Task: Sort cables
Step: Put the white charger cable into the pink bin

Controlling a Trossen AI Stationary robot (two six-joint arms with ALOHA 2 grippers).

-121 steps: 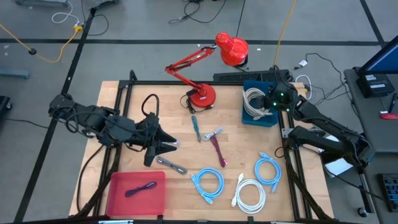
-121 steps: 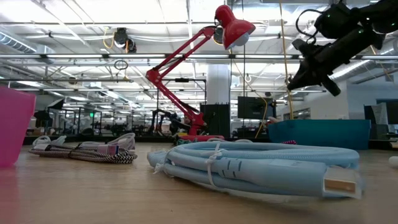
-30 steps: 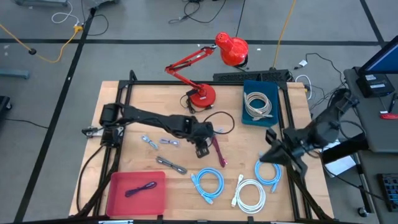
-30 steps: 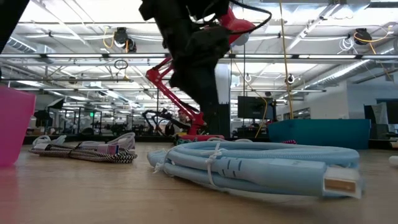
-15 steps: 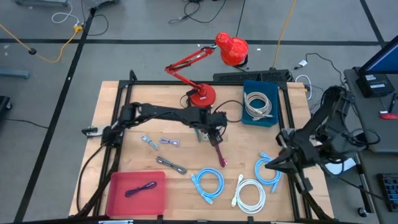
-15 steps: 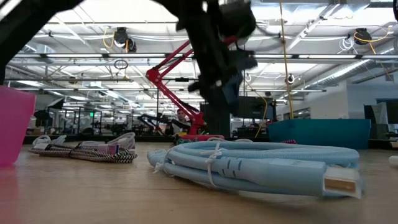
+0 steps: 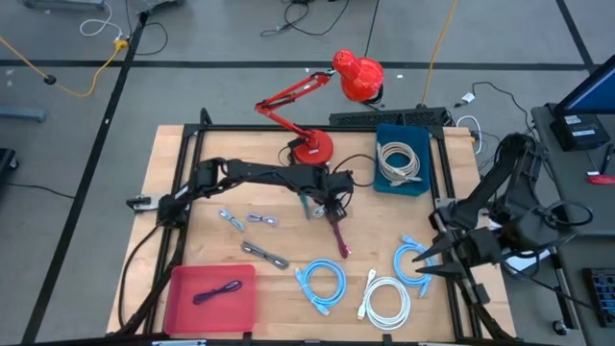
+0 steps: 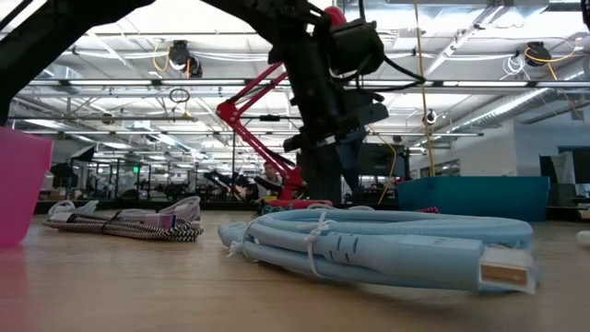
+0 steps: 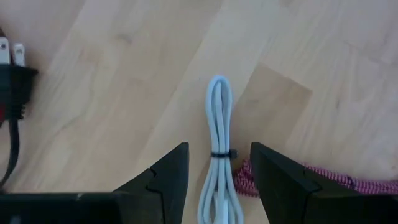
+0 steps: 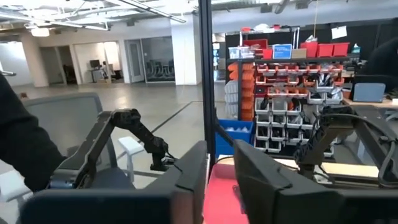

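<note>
Left gripper (image 7: pixel 328 200) hangs over the middle of the table, its two dark fingers (image 9: pixel 163 180) spread moderately wide with a short pale-blue cable (image 9: pixel 219 146) lying on the wood between them, not yet touched. That straddling pose reads as a line-up for a pinch across the bundle's waist, where a small dark tie cinches it. In the left wrist view the bundle's long axis runs straight away from the wrist, its looped end pointing forward, so closing the fingers would squeeze across its narrow width. A maroon braided cable (image 9: pixel 311 179) lies touching or just beside it. From above, the maroon one runs from the gripper toward 5 o'clock.

Right gripper (image 7: pixel 430 258) hovers at the table's 4 o'clock edge, beside the light-blue coil (image 7: pixel 413 261); its fingers are parted by a narrow gap, holding nothing, seemingly waiting.

Sorted pieces show the plan: a beige coil (image 7: pixel 399 160) in the blue bin (image 7: pixel 385 180) at 2 o'clock, and a purple cable (image 7: pixel 220 290) in the pink tray (image 7: pixel 183 308) at 7 o'clock.
</note>
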